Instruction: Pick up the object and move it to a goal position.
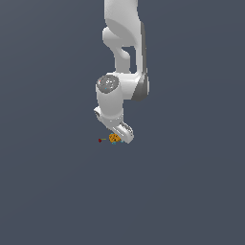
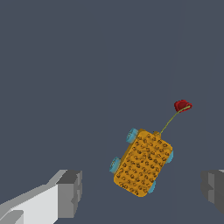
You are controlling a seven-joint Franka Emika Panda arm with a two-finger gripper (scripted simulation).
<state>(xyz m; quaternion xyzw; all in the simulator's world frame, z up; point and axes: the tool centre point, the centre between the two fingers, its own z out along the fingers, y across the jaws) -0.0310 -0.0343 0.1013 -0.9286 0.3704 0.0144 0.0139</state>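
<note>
The object (image 2: 143, 164) is an orange-yellow speckled block with small cyan wheels at its sides; a thin stalk runs from it to a dark-red knob (image 2: 182, 105). In the wrist view it lies on the grey floor between my two grey fingertips (image 2: 70, 192), nearer the far side, touching neither. My gripper (image 2: 142, 190) is open and empty. In the exterior view the object (image 1: 114, 138) is a tiny lump just below the white gripper (image 1: 119, 136), with the dark-red dot (image 1: 100, 140) toward the exterior view's left.
The floor is a plain dark grey surface. The white arm (image 1: 124, 57) rises straight up above the object in the exterior view.
</note>
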